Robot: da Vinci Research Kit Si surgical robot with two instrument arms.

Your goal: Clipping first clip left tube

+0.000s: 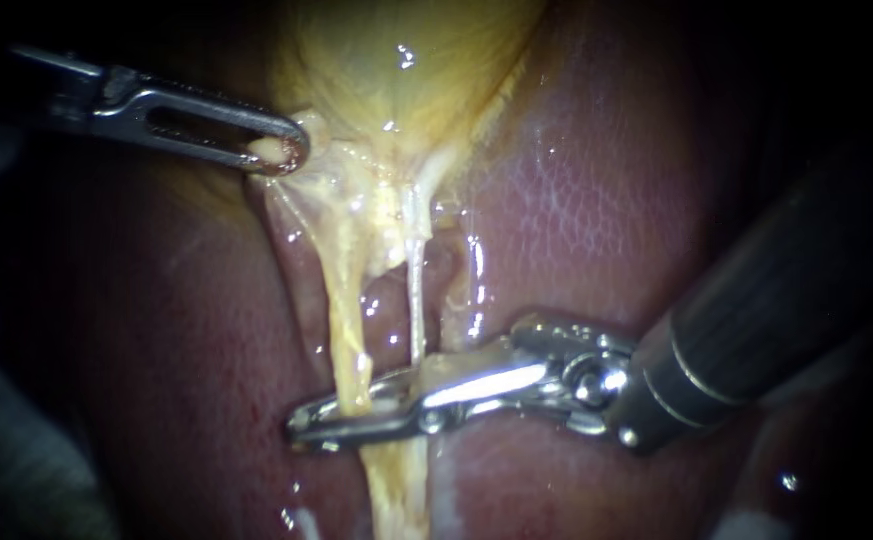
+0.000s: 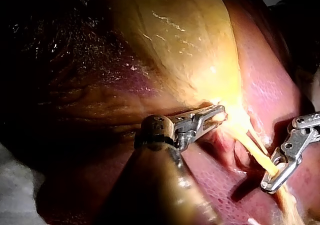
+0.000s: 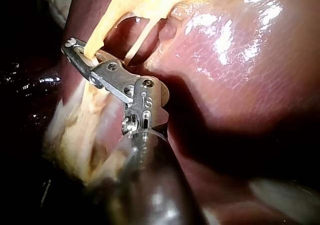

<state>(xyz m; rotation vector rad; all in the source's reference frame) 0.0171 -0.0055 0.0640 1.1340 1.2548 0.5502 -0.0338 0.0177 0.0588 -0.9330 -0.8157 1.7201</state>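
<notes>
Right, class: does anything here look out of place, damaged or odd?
Nothing stands out. The left instrument grips the gallbladder at its neck, the right instrument straddles the left tube, and the liver looks intact.

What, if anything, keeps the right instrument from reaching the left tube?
Nothing, it seems, so probably yes: the right instrument lies across the left tube, and the left instrument grips gallbladder tissue well apart.

A: Marking left instrument (image 1: 281, 152), right instrument (image 1: 308, 425): bright polished metal, glossy.
B: Agreed. Logging liver (image 1: 586, 200): wet, shiny, finely pebbled; gallbladder (image 1: 406, 70), left tube (image 1: 348, 330): slick, glistening.
</notes>
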